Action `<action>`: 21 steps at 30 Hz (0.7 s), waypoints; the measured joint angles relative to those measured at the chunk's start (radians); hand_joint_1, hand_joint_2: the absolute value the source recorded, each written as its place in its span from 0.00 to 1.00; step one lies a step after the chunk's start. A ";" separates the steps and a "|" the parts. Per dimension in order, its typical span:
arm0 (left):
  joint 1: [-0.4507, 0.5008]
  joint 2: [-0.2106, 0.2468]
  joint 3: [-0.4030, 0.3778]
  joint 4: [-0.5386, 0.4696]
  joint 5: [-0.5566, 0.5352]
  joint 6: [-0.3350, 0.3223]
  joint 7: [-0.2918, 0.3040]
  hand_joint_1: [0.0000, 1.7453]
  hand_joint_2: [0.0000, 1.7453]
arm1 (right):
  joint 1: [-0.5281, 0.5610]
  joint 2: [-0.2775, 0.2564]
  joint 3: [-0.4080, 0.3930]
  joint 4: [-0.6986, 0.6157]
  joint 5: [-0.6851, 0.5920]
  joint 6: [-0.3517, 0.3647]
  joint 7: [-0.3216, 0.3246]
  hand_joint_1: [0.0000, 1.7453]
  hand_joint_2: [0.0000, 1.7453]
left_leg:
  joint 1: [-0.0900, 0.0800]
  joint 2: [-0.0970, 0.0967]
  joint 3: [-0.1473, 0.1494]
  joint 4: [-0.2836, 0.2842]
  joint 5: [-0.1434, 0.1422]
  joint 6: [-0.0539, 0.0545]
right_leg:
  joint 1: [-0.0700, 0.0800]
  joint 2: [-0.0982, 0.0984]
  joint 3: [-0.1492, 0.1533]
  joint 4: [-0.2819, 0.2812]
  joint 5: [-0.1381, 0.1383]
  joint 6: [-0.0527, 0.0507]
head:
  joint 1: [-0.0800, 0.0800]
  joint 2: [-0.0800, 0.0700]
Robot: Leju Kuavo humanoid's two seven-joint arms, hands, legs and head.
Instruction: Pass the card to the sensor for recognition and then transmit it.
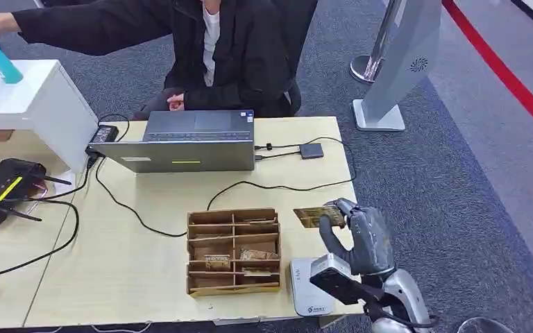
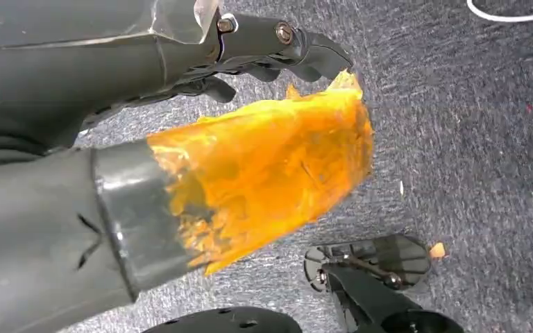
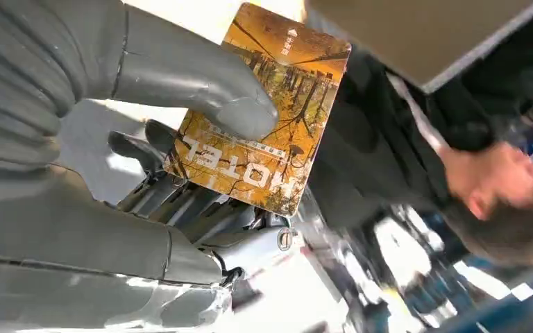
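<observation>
— Where's the card (image 1: 314, 216)?
— Raised above the table (image 1: 146, 263), right of the cardboard organizer (image 1: 233, 252), over the white sensor (image 1: 307, 286).
— And the right hand (image 1: 361, 236)?
— Upright, thumb and fingers (image 3: 201, 208) clamped on the card.
— The left hand (image 2: 180, 76)?
— Hanging over carpet, hand open, holding nothing.

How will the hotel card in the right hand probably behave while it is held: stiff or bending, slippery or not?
The card looks flat and unbent under the right hand's thumb, so it is probably stiff. Its printed face looks glossy, so it may slip in a light pinch. It is thin, so likely very light.
</observation>
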 joint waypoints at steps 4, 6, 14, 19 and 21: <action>0.004 -0.002 0.011 0.000 0.001 0.002 -0.002 0.00 0.00 | 0.052 0.018 -0.015 0.000 -0.069 0.027 -0.005 1.00 1.00 | 0.000 0.000 0.000 0.000 0.000 0.000 | 0.000 0.000 0.000 0.000 0.000 0.000 | 0.000 0.000; 0.005 -0.003 0.015 0.000 0.001 0.003 -0.005 0.00 0.00 | 0.071 0.022 -0.016 0.000 -0.096 0.036 -0.005 1.00 1.00 | 0.000 0.000 0.000 0.000 -0.001 0.000 | 0.000 0.000 0.000 0.000 -0.001 0.000 | 0.000 0.000; 0.012 -0.003 0.034 0.000 0.004 0.005 -0.017 0.00 0.00 | 0.114 0.027 -0.016 0.013 -0.183 0.054 0.001 1.00 1.00 | 0.000 0.000 0.001 0.000 -0.001 0.000 | 0.000 0.000 0.000 0.000 -0.001 0.001 | 0.000 0.000; 0.015 -0.003 0.050 0.000 0.010 0.008 -0.023 0.00 0.00 | 0.127 0.027 -0.010 0.035 -0.221 0.065 0.021 1.00 1.00 | 0.000 0.000 0.001 0.000 -0.001 0.000 | 0.000 0.000 0.001 0.000 -0.001 0.001 | 0.000 0.000; 0.016 -0.003 0.054 0.000 0.011 0.008 -0.026 0.00 0.00 | 0.132 0.027 -0.008 0.043 -0.226 0.067 0.023 1.00 1.00 | 0.000 0.000 0.001 0.000 -0.001 0.000 | 0.000 0.000 0.001 0.000 -0.001 0.001 | 0.000 0.000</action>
